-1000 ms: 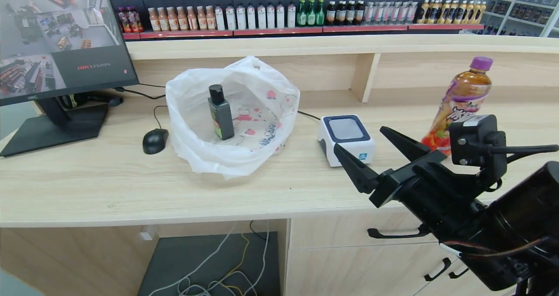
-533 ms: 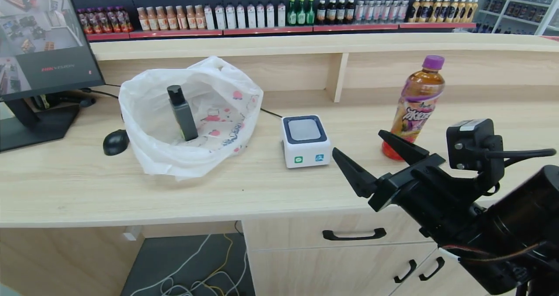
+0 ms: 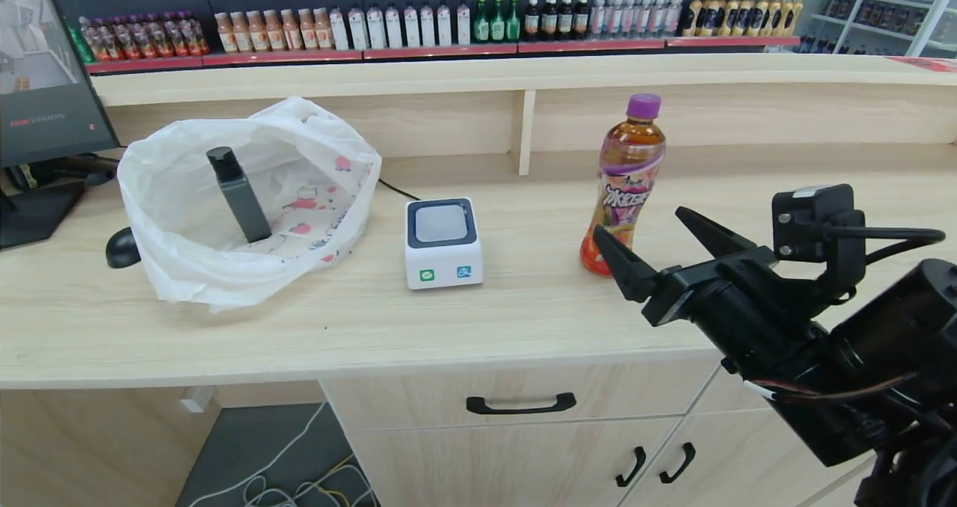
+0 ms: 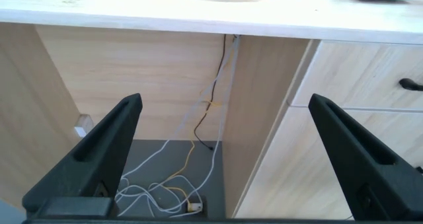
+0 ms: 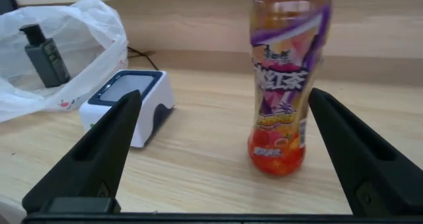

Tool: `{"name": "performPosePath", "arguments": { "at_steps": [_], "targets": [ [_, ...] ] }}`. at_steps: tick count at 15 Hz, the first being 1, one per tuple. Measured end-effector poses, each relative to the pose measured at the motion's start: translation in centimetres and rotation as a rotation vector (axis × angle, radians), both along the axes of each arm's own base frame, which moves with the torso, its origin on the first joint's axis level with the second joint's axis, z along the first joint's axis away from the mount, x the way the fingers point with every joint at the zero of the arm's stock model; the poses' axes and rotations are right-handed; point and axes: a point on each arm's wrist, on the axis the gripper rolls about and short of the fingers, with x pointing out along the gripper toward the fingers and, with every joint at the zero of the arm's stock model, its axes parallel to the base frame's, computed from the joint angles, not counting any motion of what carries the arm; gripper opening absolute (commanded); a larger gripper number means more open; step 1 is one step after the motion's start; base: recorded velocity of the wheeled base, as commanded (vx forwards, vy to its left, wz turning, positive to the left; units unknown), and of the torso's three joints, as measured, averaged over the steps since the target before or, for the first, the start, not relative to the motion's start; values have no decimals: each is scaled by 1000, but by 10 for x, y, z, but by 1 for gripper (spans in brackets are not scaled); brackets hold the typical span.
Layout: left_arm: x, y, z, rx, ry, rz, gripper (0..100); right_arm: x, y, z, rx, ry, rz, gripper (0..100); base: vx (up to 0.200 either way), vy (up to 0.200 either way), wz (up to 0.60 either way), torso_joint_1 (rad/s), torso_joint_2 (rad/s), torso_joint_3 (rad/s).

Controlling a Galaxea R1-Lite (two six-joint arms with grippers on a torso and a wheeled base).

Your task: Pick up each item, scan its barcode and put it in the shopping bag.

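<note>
Running across the head view is a pale wood bench (image 3: 523, 305) with a raised ledge behind it and, farther back, a shop shelf (image 3: 448, 25) lined with bottles. Drawers (image 3: 516, 402) with black handles sit under the bench front, and loose cables (image 3: 299, 477) lie on the floor in the opening beside them. A monitor (image 3: 45, 111) and a black mouse (image 3: 119, 247) are at the bench's left end. Next to the mouse, the white shopping bag (image 3: 164, 163) stands open with a dark bottle (image 3: 239, 197) upright inside it. A white scanner (image 3: 442, 244) sits just right of the bag. Well to its right, an orange drink bottle (image 3: 624, 185) with a purple cap stands upright on the bench. The right gripper (image 3: 639, 224) hovers just in front of that bottle, its jaws spread wide and holding nothing, not touching it. The left gripper (image 4: 225, 102) hovers higher than the bench edge, jaws also wide apart and empty.
</note>
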Motion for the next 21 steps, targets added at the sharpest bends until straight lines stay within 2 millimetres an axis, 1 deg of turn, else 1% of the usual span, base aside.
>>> {"name": "performPosePath", "arguments": {
  "at_steps": [3, 6, 8, 11, 13, 15, 21],
  "targets": [
    [0, 0, 0, 2, 0, -2, 100, 8, 4, -5, 13, 20, 1, 100, 0, 0, 0, 0, 0, 0],
    [0, 0, 0, 3, 0, -2, 100, 20, 1, -4, 14, 10, -40, 100, 0, 0, 0, 0, 0, 0],
    [0, 0, 0, 3, 0, -2, 100, 23, -4, -6, 13, 17, -70, 100, 0, 0, 0, 0, 0, 0],
    [0, 0, 0, 2, 0, -2, 100, 25, -4, -1, -5, -9, -81, 100, 0, 0, 0, 0, 0, 0],
    [0, 0, 0, 3, 0, -2, 100, 29, -1, -3, -50, 26, -85, 100, 0, 0, 0, 0, 0, 0],
    [0, 0, 0, 2, 0, -1, 100, 36, 1, -3, -83, 68, -88, 100, 0, 0, 0, 0, 0, 0],
    [0, 0, 0, 2, 0, -1, 100, 69, 0, 14, -100, 111, -122, 100, 0, 0, 0, 0, 0, 0]
  ]
}}
